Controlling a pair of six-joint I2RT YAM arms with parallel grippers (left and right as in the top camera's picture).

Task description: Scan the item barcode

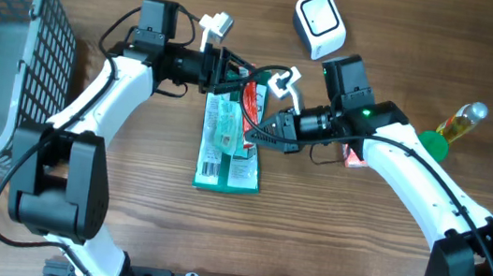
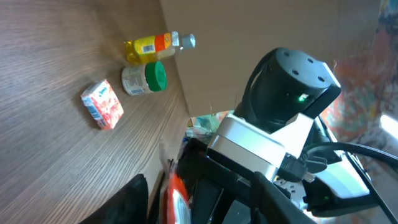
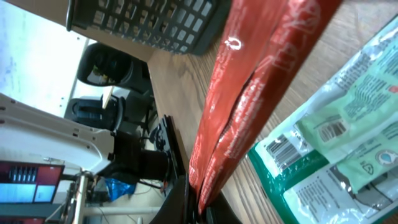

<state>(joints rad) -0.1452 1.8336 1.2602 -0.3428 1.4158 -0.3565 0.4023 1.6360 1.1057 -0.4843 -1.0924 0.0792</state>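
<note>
From above, we see a grey basket (image 1: 52,67) at the left edge and the white scanner (image 1: 320,24) at the far side of the table. A yellow bottle (image 1: 460,123) and a green-lidded jar (image 1: 432,144) lie to the right. Green packets (image 1: 226,150) lie flat in the middle. Above them the red packet (image 1: 252,99) hangs between the left gripper (image 1: 233,72) and the right gripper (image 1: 265,126), well apart from the scanner.

In the left wrist view, the right arm (image 2: 289,81) fills the lower right of the frame. A small carton (image 2: 102,104) lies near the jar (image 2: 144,78). A strip of red packet (image 2: 175,198) shows low down. The left jaws stand partly open, but we cannot tell whether they touch the packet.

In the right wrist view, the right jaws are clamped tight on the red packet (image 3: 255,93), which rises from them across the frame. Barcodes show on the green packet (image 3: 336,143) beside it.
</note>
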